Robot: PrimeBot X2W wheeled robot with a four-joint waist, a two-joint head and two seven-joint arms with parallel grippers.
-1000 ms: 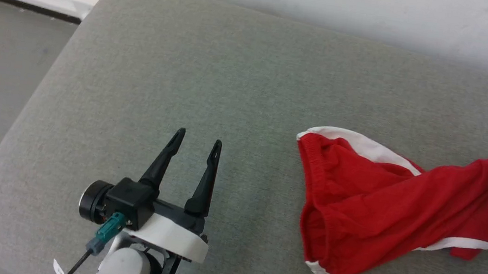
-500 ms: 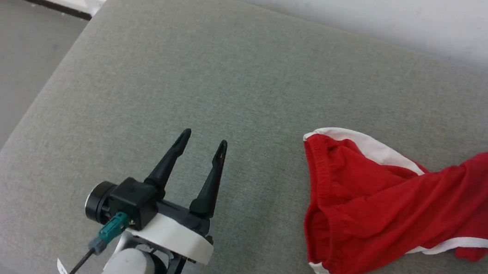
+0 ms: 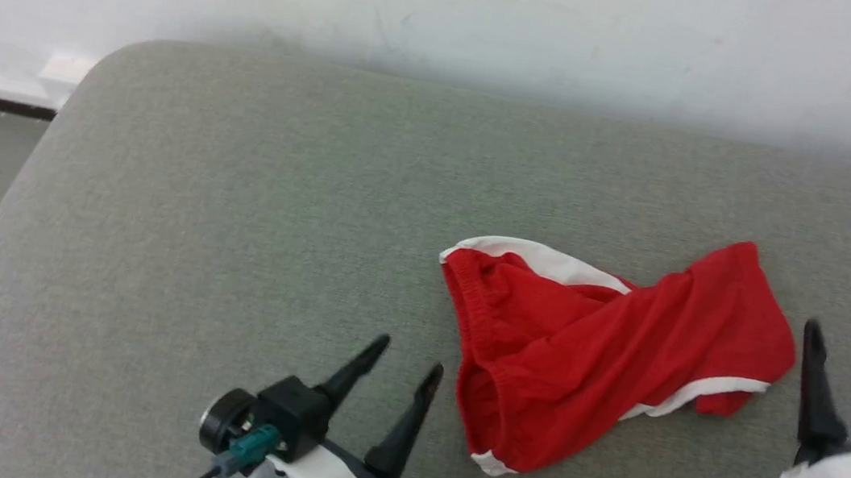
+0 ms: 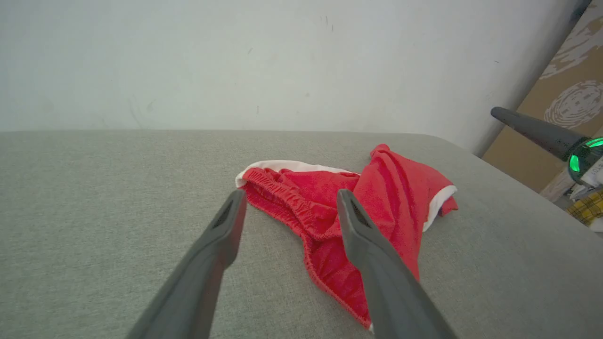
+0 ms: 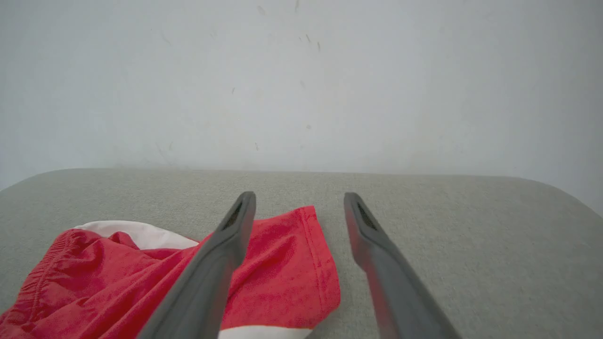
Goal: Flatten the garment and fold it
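Head view showed you the garment [image 3: 589,365] lying crumpled on the grey cushion [image 3: 234,207], right of centre and well short of the far edge. Your left gripper [image 3: 411,355] stood just beside the gathered waistband edge, fingers parted and holding nothing. Your right gripper [image 3: 845,329] was likewise spread and empty, just off the leg hem. Bare cushion stretched wide to the left as far as its rounded corner. The wall [image 3: 454,7] rose behind the far edge.
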